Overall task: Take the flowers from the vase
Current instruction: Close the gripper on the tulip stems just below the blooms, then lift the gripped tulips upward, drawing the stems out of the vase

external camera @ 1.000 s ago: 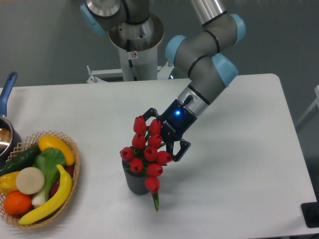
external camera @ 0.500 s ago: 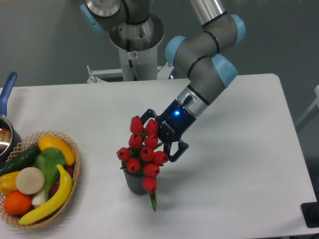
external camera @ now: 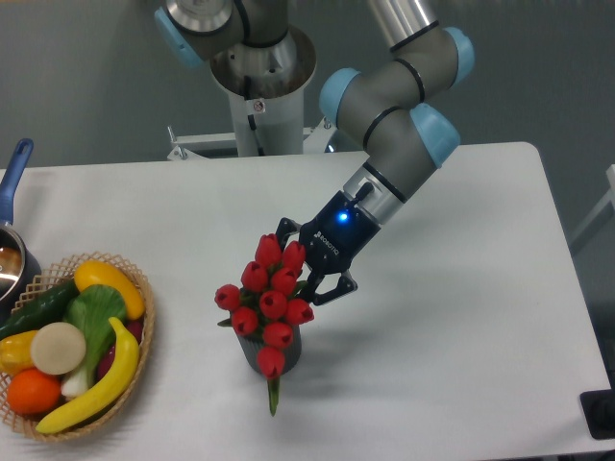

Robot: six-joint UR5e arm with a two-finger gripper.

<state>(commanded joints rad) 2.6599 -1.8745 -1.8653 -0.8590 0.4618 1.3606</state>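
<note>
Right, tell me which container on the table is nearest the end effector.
The vase, the small dark ribbed pot under the flowers, just below-left of the end effector. The woven basket and blue-handled pot sit far off at the table's left edge.

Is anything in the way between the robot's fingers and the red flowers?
Nothing visible. The gripper is already right at the flowers, its fingers reaching into the bunch above the vase. The basket sits far off to the side.
</note>
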